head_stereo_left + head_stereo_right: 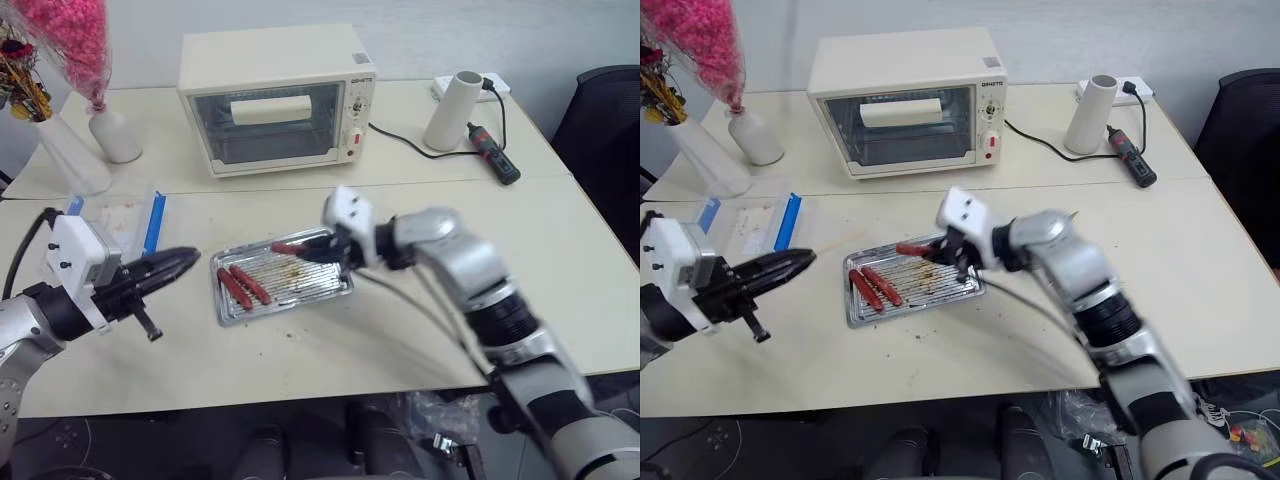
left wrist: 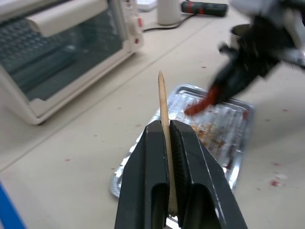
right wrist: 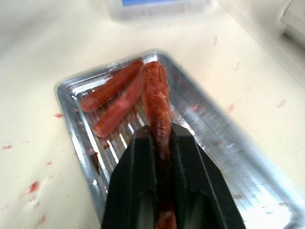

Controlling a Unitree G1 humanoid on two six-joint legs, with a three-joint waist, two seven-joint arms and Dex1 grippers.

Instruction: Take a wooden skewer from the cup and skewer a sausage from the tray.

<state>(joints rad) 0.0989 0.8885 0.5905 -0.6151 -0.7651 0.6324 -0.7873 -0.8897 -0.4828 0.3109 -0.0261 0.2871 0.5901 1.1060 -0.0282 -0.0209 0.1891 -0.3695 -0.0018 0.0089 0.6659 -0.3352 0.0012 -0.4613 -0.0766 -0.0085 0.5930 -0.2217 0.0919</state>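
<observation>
— silver and ribbed, that tray sat at the middle of the head camera's frame, on the pale table. what was in it?

— two sausages lay side by side at its left end, touching each other. a third sausage was off the ribs, pinched lengthwise between the right gripper's black fingers, its free end poking out leftward over the tray.

— and the left gripper?

— it hung at the left of the frame, just left of the tray, jaws pressed together on a wooden skewer. in the left wrist view the stick rose between the two fingers, its sharpened tip aimed toward the tray and the held sausage.

— were skewer and sausage touching?

— no, they stood apart, with the tray's left end between them.

— anything else around?

— a cream toaster oven stood behind the tray at upper centre, a white cylinder to its right, and a clear plastic box with blue clips sat at the left, behind the left gripper. brown grease stains marked the tray floor.
</observation>
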